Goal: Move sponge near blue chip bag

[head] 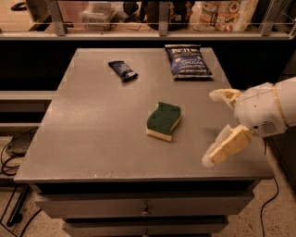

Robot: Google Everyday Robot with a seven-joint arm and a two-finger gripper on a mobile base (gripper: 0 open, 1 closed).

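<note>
The sponge (163, 121), green scrub top over yellow foam, lies flat near the middle of the grey table (92, 125). The blue chip bag (187, 60) with white lettering lies at the table's far right, well beyond the sponge. My gripper (212, 127) is open and empty over the table's right side, to the right of the sponge and apart from it. One pale finger (224, 96) points left at the top, the other (226, 147) angles down toward the front edge.
A small narrow dark blue snack bar wrapper (122, 70) lies at the far left-centre of the table. A shelf with a rail and several packages (222, 11) runs behind the table. Drawers (145, 208) sit below the front edge. Cables lie on the floor at left.
</note>
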